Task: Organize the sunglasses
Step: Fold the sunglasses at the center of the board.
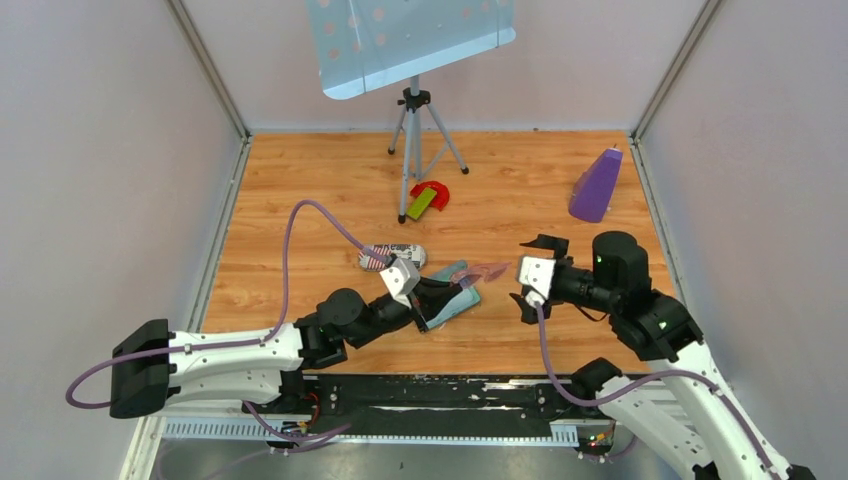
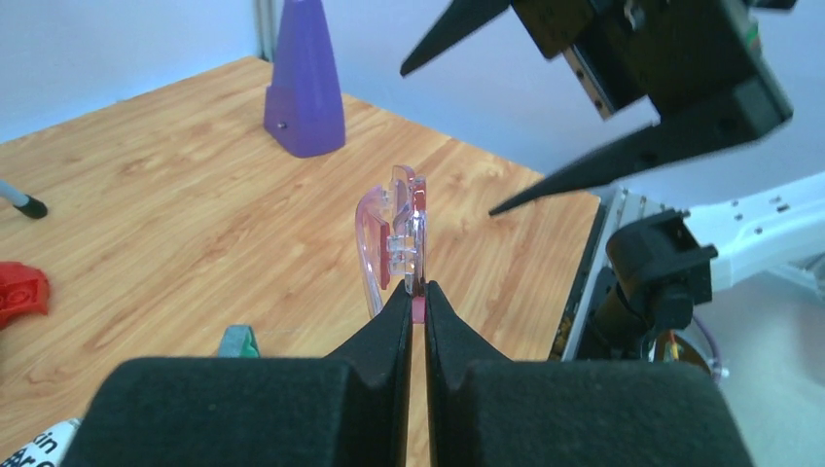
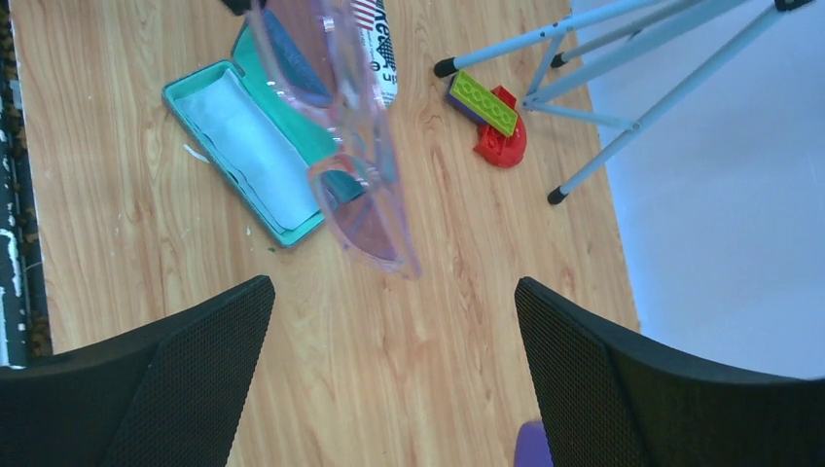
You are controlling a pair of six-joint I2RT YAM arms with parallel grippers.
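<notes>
L gripper [image 2: 416,292] pinches the sunglasses [image 2: 394,238] mid-air btwn both arms, R gripper [image 3: 391,282] spread wide nearby; open teal case [image 3: 173,92] holds only a cloth, so stowing's not yet done.

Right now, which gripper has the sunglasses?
The left gripper: its fingers are shut on the pink sunglasses, holding them up. The right gripper is wide open, facing them, holding nothing.

Pale lilac walls [image 1: 100,150] are enclosing a wood-grain table [image 1: 300,180] on 3 sides, while a grey tripod [image 1: 415,125] is holding a tilted, perforated light-blue panel [image 1: 410,35] near the far wall.
</notes>
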